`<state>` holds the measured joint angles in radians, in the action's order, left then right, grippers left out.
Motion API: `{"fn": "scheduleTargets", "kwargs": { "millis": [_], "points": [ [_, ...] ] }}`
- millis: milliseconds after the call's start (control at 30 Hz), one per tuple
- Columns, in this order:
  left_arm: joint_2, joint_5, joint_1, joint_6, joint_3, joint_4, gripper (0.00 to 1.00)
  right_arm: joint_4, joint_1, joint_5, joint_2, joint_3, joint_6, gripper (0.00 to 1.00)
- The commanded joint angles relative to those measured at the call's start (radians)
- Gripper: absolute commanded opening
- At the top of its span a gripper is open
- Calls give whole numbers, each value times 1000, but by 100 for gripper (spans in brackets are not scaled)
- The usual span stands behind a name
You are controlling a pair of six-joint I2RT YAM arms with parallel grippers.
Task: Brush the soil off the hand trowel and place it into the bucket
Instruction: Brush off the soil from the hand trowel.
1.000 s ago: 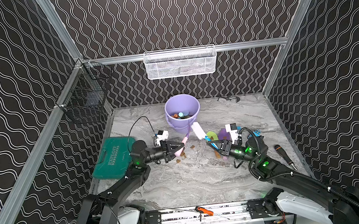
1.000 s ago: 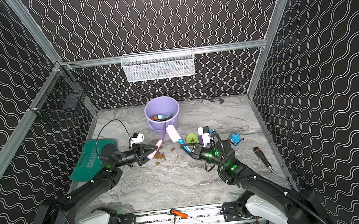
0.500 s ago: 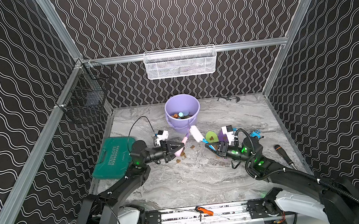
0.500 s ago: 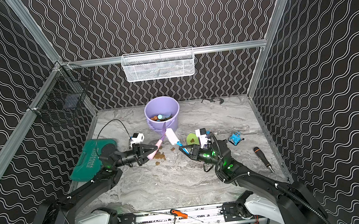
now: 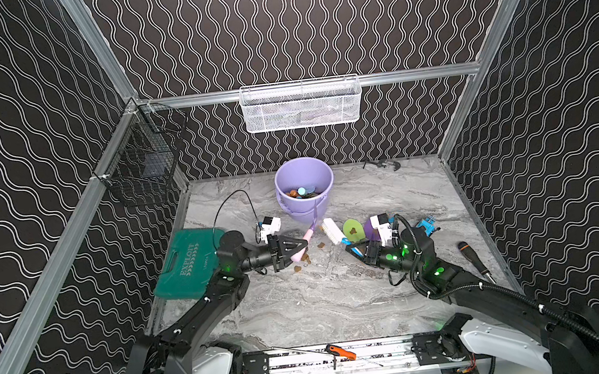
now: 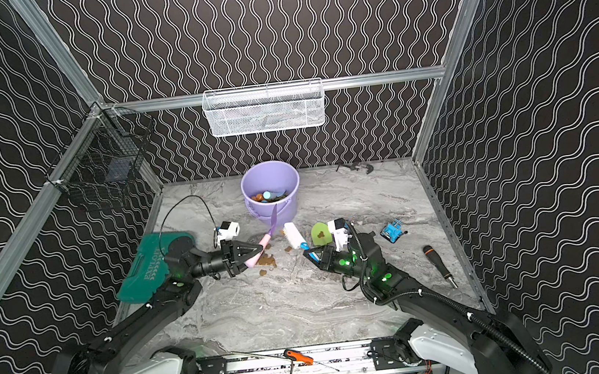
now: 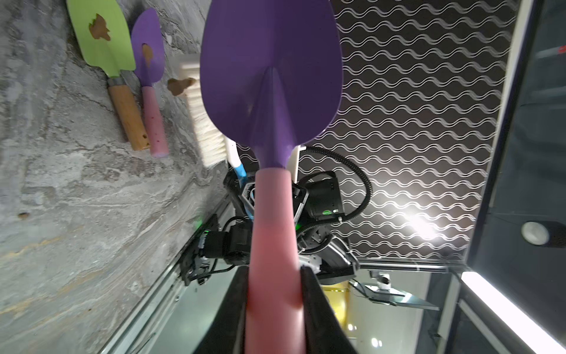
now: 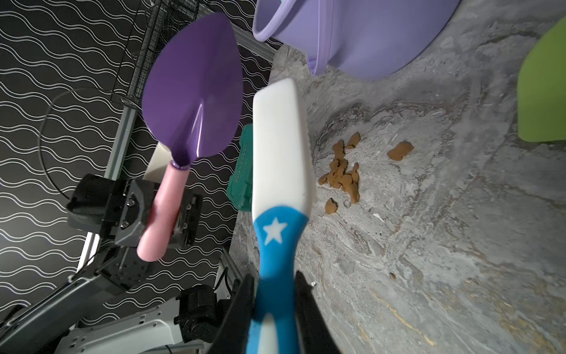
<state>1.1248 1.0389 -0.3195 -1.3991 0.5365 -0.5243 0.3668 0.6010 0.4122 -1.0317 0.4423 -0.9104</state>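
My left gripper point(image 5: 299, 250) point(image 7: 274, 269) is shut on the pink handle of the hand trowel point(image 7: 271, 76) point(image 6: 260, 249). It holds the purple blade raised in front of the bucket point(image 5: 304, 210) point(image 6: 274, 211); the blade faces in view are free of soil. My right gripper point(image 5: 355, 250) point(image 8: 275, 277) is shut on the blue handle of a white brush point(image 8: 281, 138) point(image 5: 331, 230), whose head hangs just right of the blade, apart from it. Soil point(image 8: 341, 174) point(image 5: 304, 259) lies in clumps on the table below the trowel.
A green-bladed trowel point(image 7: 101, 39) point(image 5: 350, 228) and a small purple one point(image 7: 148, 55), both with soil, lie by the right arm. A green tool case point(image 5: 187, 262) sits left. A blue clamp point(image 5: 425, 225) and a screwdriver point(image 5: 473, 260) lie right. A white mesh basket point(image 5: 300, 105) hangs behind.
The right arm has lowered and the brush head has dropped a little towards the table. The left arm and the trowel have stayed still.
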Motion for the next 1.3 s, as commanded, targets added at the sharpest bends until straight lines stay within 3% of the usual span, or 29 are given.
{"fn": "scheduleTargets", "kwargs": {
  "millis": [0, 33, 100, 500, 733, 933, 1033, 1167, 1267],
  "points": [
    [-43, -53, 3, 376, 101, 494, 0, -5, 2, 1, -26, 15, 10, 0],
    [-52, -78, 1, 460, 134, 598, 0, -6, 2, 2, -40, 18, 6, 0],
    [-61, -90, 1, 514, 150, 661, 0, 29, 2, 16, -64, 18, -6, 0],
    [-42, -114, 1, 545, 46, 645, 0, 163, 1, 70, -102, 69, -77, 0],
    [-21, -187, 1, 668, 82, 806, 0, 163, 2, 85, -98, 85, -80, 0],
    [-3, -480, -9, 958, 276, 1211, 0, -25, 13, 14, -49, 116, 39, 0],
    [17, -617, -47, 1029, 342, 1323, 0, -203, 61, -89, 0, 200, 154, 0],
    [71, -914, -252, 1037, 448, 1479, 0, -367, 120, -152, 5, 302, 261, 0],
    [113, -1035, -383, 1027, 502, 1523, 0, -459, 156, -160, -59, 358, 282, 0]
  ]
}}
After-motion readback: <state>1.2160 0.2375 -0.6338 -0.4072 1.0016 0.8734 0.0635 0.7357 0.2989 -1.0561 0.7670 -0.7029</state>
